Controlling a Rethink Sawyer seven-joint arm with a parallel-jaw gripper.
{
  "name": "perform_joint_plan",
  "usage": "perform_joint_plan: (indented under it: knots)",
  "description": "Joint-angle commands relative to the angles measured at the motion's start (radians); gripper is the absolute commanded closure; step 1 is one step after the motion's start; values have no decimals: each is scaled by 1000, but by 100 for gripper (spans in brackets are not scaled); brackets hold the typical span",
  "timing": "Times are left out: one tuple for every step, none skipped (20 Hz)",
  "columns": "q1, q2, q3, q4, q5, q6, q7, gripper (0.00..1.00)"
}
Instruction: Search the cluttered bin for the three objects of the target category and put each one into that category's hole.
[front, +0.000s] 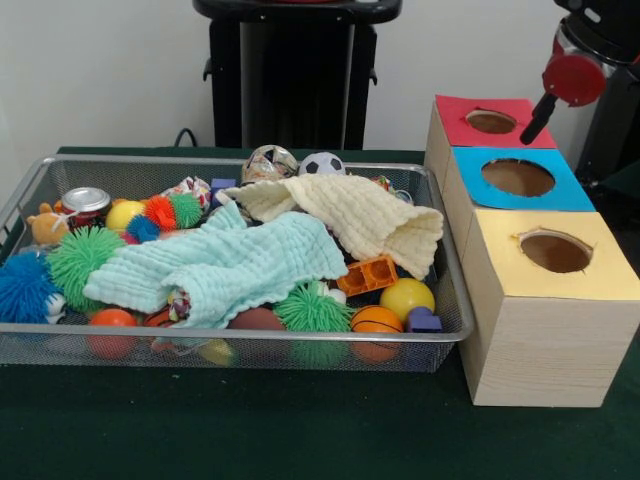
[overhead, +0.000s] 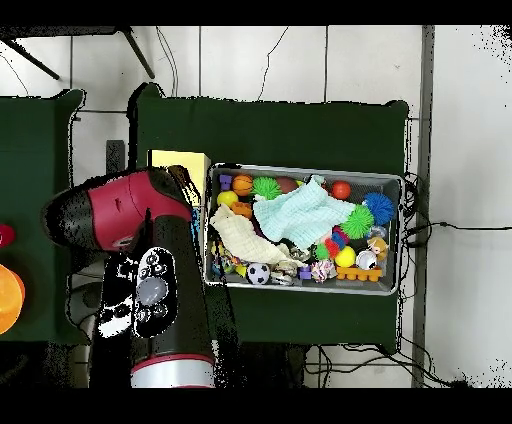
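Note:
The bin (front: 452, 335) is a wide silver wire-mesh basket on the green table, and it also shows in the overhead view (overhead: 398, 232). It holds a mint cloth (front: 225, 265), a cream cloth (front: 365, 215), a soccer ball (front: 322, 163), a yellow ball (front: 407, 297), a small basketball (front: 376, 320) and green spiky balls (front: 312, 308). The hole (front: 517, 177) is the large round cutout in the blue-topped box to the right of the bin. My arm's end (front: 540, 112) hangs by the red-topped box's far right corner; the gripper's state does not show.
The red-topped box (front: 488, 121) stands behind the blue one and the yellow-topped box (front: 555, 250) in front. An orange brick (front: 367, 274), a tin can (front: 85, 201) and a blue spiky ball (front: 22, 287) lie in the bin. In the overhead view my arm (overhead: 115, 215) covers the boxes.

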Motion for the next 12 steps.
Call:
perform_joint_plan:
  knots:
    - [5,40,-21,-60,-1,11,289,0]
    - [1,36,-24,-55,-2,9,282,0]
    - [-6,28,-23,-47,2,4,269,0]
    - [-19,10,-21,-32,10,-4,253,0]
    - [-34,-8,-17,-17,19,-12,235,0]
    - [-48,-25,-11,-5,30,-17,219,0]
    - [-66,-45,-4,12,41,-24,197,0]
    - [-89,-71,2,38,52,-31,169,0]
    - [-111,-91,9,57,61,-44,144,0]
    - [-130,-107,17,78,71,-58,120,0]
    - [-153,-122,27,98,80,-73,95,0]
    - [-175,-137,35,117,86,-84,69,0]
